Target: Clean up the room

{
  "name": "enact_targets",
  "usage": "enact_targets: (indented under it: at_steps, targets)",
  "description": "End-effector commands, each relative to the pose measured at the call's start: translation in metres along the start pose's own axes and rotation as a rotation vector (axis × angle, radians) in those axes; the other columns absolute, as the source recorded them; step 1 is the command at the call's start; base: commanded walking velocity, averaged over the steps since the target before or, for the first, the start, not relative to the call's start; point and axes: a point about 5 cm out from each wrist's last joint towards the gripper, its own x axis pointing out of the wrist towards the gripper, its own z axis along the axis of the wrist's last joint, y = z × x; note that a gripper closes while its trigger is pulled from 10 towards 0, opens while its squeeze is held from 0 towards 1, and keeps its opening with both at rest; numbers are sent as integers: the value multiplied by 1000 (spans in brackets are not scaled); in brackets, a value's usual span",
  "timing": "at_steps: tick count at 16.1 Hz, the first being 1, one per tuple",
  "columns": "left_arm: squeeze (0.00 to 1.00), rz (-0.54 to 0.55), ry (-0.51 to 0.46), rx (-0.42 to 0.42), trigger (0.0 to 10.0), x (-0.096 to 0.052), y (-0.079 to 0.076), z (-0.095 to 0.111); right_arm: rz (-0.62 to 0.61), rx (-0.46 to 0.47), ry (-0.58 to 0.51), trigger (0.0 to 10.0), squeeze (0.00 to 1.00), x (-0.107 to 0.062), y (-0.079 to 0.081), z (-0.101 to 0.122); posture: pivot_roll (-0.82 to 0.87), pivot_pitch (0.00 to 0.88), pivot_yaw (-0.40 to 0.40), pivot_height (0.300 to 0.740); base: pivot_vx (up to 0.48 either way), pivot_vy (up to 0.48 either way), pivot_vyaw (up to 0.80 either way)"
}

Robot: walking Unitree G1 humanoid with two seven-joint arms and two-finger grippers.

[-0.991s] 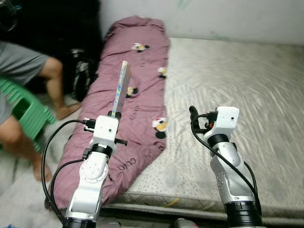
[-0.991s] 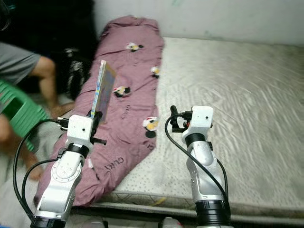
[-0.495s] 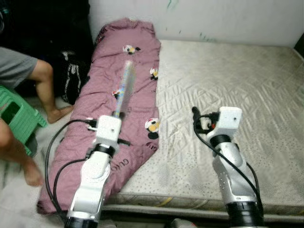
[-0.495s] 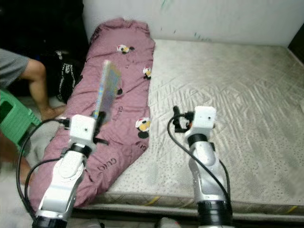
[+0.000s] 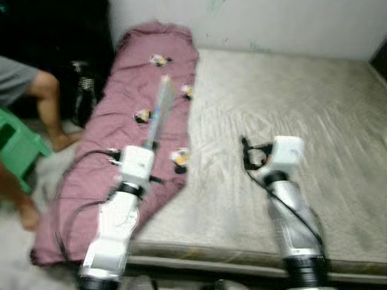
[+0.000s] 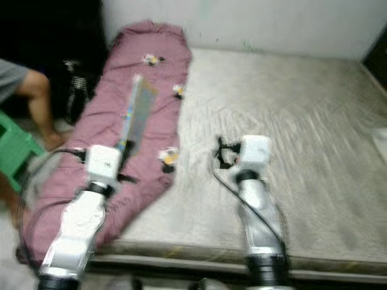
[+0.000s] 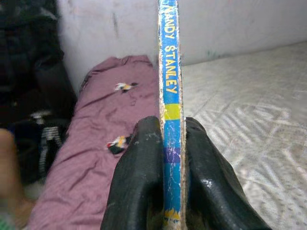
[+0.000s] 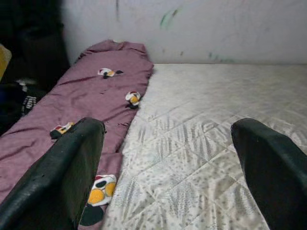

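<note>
We are clamping the left end effector (image 7: pixel 165 191) on a thin, stiff, light book (image 7: pixel 170 96) by its spine, while the right end effector (image 8: pixel 168 163) is gaping apart at 3 o'clock.

Bare mattress (image 5: pixel 290 103) beside purple quilt (image 5: pixel 130 115)

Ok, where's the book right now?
The book is clamped upright on its edge in the left gripper, held out on the robot's left above the purple blanket that lies along the mattress.
</note>
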Motion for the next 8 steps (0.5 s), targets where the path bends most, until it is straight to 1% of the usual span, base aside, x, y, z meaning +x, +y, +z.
enact_targets:
  at_steps: [1, 8]
  targets:
    - [0, -16, -55, -10, 10000, 2, -6, 12, -39, -18, 9, 10000, 0, -2, -11, -1, -10, 24, -5, 740, 0, -244, 0]
    - [0, -20, -51, -13, 10000, 2, -7, 11, -38, -24, 9, 10000, 0, -2, -12, -1, -11, 26, -5, 740, 0, -252, 0]
